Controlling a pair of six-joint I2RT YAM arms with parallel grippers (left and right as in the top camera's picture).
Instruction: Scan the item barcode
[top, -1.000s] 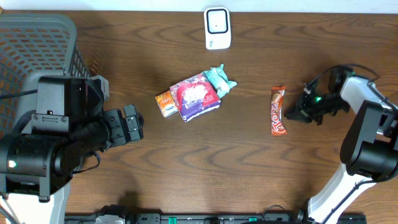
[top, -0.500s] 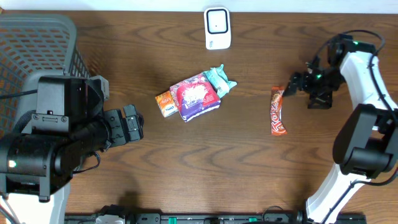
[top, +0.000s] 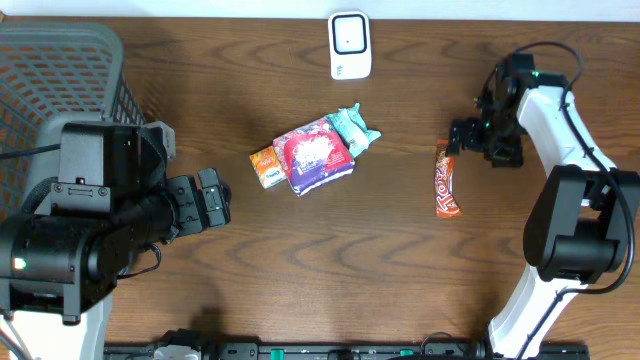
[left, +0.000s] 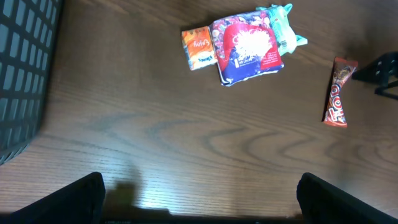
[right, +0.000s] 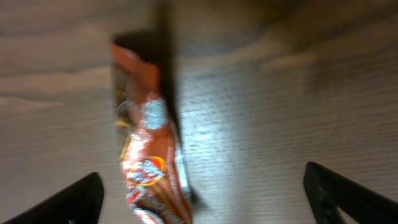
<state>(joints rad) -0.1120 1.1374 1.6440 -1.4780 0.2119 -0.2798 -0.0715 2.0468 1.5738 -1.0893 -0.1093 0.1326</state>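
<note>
Right end effector, released and empty, hangs near one end of the chocolate bar; it should straddle the bar's width squarely before clenching.

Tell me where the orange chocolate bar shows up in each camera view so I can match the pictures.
Overhead: the chocolate bar lies right of centre, running top to bottom.
Left wrist: the bar is at the upper right, near the edge.
Right wrist: the bar is left of centre, blurred and close up.
Shared landmark: the wood-grain table lies under it in all three; the red packet to its left shows in the overhead and left wrist views only.
</note>
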